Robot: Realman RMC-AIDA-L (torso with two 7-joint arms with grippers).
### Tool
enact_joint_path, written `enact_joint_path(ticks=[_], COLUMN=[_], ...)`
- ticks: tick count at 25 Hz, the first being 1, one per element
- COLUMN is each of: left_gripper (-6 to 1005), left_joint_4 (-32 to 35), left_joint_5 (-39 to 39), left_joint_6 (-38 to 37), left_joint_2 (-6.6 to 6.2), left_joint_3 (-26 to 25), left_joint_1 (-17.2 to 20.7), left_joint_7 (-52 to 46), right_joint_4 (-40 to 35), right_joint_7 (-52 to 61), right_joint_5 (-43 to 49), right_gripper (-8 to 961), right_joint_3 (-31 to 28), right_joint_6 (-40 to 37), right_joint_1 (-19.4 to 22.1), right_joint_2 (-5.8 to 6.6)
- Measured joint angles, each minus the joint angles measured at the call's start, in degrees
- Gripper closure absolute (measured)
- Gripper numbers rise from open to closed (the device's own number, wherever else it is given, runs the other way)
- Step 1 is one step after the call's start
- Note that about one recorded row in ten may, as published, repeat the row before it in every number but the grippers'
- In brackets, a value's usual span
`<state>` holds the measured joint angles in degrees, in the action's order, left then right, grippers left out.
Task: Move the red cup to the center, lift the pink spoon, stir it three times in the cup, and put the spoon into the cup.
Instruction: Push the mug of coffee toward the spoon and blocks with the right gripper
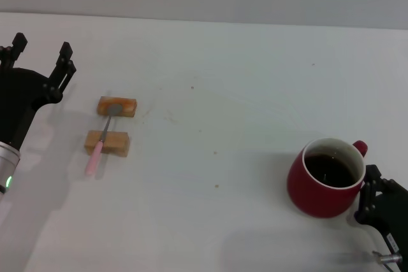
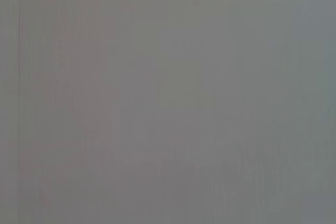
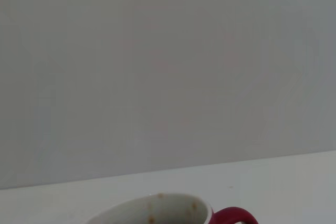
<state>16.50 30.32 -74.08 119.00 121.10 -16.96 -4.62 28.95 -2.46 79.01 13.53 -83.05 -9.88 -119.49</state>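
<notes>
From the head view you see the red cup (image 1: 326, 179) upright at the desk's (image 1: 229, 74) right side, the right claw (image 1: 373, 195) just beside it; you cannot tell how its fingers stand. The pink spoon (image 1: 102, 139) lies across two orange-tan blocks (image 1: 107, 143) on the left, near the left claw (image 1: 39, 49), whose fingers are spread apart. The left wrist view gives you only blank grey. In the right wrist view you see the cup's rim and handle.

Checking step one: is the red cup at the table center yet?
No. In the head view the red cup sits near the table's right edge, beside the right gripper, far from the pink spoon.
</notes>
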Motion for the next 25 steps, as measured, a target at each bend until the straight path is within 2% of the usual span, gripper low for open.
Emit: enact_joint_path(ticks=[25], left_gripper=[222], left_joint_4=[0.1], left_joint_5=[0.4], left_joint_6=[-0.2], left_joint_2=[-0.11], left_joint_3=[-0.3], left_joint_1=[-0.2], left_joint_7=[0.1], right_joint_4=[-0.5], right_joint_7=[3.2], right_joint_5=[1.6], right_gripper=[954], right_joint_3=[0.0], right_joint_6=[3.9], right_joint_1=[-5.7], right_joint_2=[0.19])
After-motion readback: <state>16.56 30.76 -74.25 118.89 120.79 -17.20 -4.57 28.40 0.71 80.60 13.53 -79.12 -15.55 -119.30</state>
